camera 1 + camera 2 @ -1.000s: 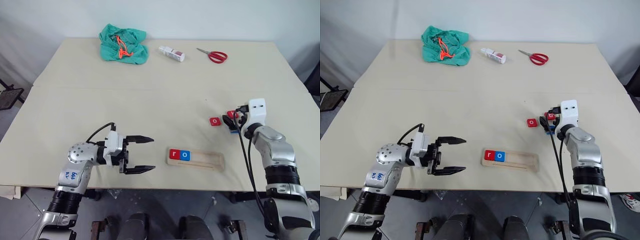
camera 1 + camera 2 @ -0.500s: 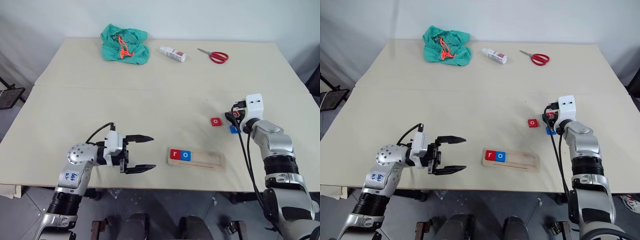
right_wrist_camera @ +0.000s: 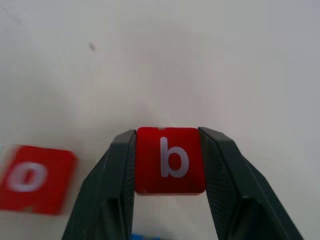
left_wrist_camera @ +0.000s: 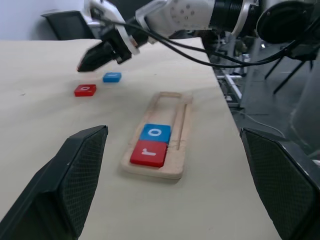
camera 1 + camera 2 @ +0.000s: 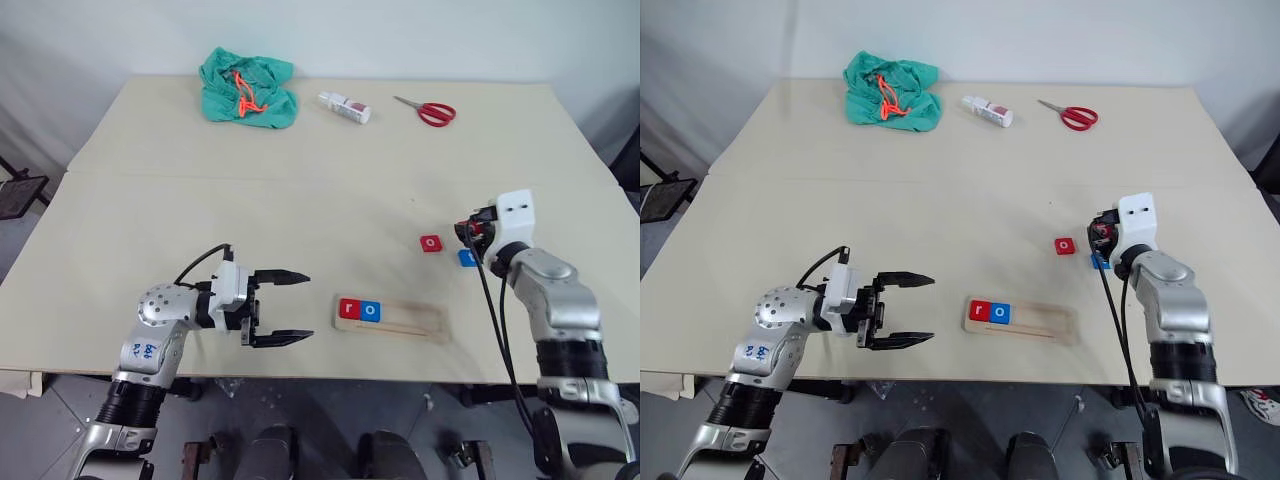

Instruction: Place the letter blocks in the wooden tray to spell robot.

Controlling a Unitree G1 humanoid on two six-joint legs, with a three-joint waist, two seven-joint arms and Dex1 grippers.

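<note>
- The right tool grips a red "b" block between its two black fingers, pressed against the block's two opposite edges; the letter faces the wrist camera.
- In the left wrist view the right tool holds this block above the table, clear of the surface, over the spot where the loose tiles lie.
- A red "o" block lies flat on the table just beside the right tool, on its left.
- A blue block lies flat near the red "o" block, close under the right tool; its letter cannot be read.
- The wooden tray lies near the table's front edge, between the two arms.
- At the tray's left end sit a red "r" block and a blue "o" block, touching side by side; the groove to their right is bare.
- The left tool hovers level to the left of the tray, pointing towards it, fingers spread wide and holding nothing.
- At the table's far edge lie a green cloth with an orange cord, a small white bottle on its side, and red-handled scissors.
</note>
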